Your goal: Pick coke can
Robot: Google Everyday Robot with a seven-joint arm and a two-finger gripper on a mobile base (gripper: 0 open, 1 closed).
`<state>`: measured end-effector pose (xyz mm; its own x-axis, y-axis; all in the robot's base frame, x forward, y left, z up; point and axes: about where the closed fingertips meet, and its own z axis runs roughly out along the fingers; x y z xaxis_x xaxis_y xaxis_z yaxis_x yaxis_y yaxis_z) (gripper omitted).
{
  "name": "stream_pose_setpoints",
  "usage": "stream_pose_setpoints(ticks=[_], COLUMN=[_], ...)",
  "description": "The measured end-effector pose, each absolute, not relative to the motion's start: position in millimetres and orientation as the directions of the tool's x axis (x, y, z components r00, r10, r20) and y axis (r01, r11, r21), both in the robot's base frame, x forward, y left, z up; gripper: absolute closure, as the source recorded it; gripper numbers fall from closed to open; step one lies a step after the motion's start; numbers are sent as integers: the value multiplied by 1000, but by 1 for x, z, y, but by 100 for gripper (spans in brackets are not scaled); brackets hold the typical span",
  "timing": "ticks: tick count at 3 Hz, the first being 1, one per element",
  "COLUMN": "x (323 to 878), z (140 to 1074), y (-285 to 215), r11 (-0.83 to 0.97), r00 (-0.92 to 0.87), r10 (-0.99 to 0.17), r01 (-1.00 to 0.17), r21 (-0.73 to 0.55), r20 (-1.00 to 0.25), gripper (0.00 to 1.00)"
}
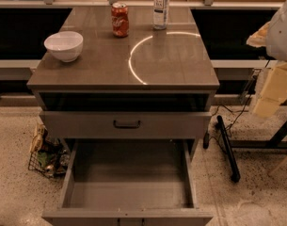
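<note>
The coke can [120,19] is a small red can with white lettering and a silver top. It stands upright at the back of the brown cabinet top [171,60], left of centre. A taller clear plastic bottle [161,1] with a white label stands just to its right. My arm comes in at the right edge of the view. Its cream-coloured gripper [271,94] hangs beside the cabinet's right side, well to the right of the can and nearer than it, and touches nothing.
A white bowl [64,45] sits at the left edge of the top. The bottom drawer [129,182] is pulled fully open, and the drawer above it [126,124] is shut. A wire basket [46,157] sits on the floor at left, and a black bar [227,147] lies at right.
</note>
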<state>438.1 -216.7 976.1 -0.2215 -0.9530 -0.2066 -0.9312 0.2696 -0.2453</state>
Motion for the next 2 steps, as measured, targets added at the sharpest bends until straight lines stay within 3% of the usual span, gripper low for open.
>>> stream_pose_setpoints(ticks=[1,2], x=[438,469], z=[976,973], y=[-217,-205], r11=[270,340], r00=[-222,-266], r10=[-953,-922], r01=[-931,-904], r21=[-246,-260], r20=[-207,-282], gripper=[0,0])
